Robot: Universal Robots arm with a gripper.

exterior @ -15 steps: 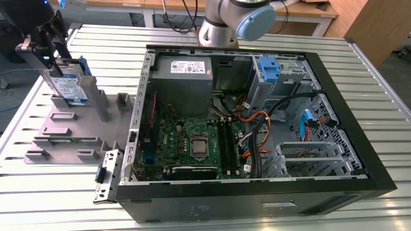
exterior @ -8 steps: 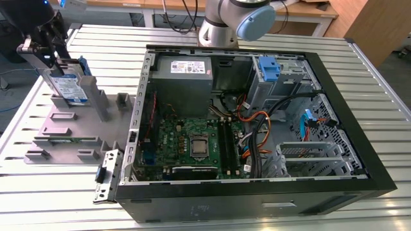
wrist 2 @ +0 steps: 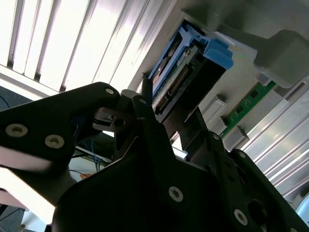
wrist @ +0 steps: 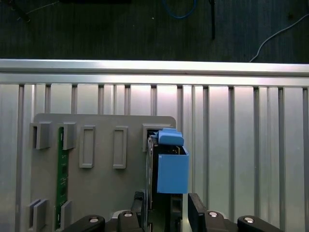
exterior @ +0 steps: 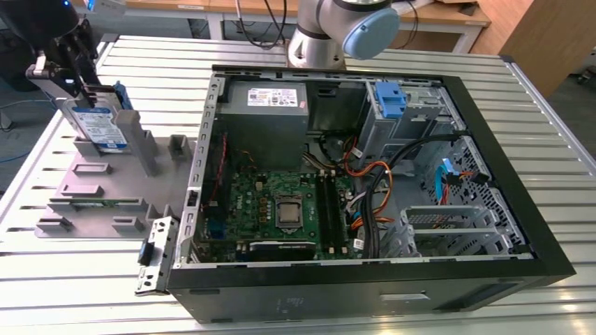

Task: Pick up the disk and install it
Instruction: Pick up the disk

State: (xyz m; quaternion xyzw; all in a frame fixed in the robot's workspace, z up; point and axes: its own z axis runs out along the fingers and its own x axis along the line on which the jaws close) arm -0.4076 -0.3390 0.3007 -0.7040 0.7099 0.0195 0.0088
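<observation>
The disk (exterior: 100, 120) stands on edge in a slot at the far end of the grey fixture plate (exterior: 112, 185), at the exterior view's left. It is a silver drive with a white-and-blue label and blue carrier rails. My gripper (exterior: 77, 87) is on its upper end, with one finger on each flat face. In the first wrist view the disk (wrist: 166, 166) is edge-on, its blue rail uppermost, and the gripper (wrist: 166, 203) closes around it from both sides. In the second wrist view a dark finger (wrist 2: 145, 108) presses against the disk (wrist 2: 186, 63).
The open computer case (exterior: 545, 230) lies on the slatted metal table (exterior: 549, 125); inside are the motherboard (exterior: 279, 206), a grey power supply (exterior: 265, 105), cables and a blue bracket (exterior: 391, 99) in the drive bay. A green memory stick (wrist: 61, 169) sits in the fixture. A loose metal bracket (exterior: 153, 255) lies beside the case.
</observation>
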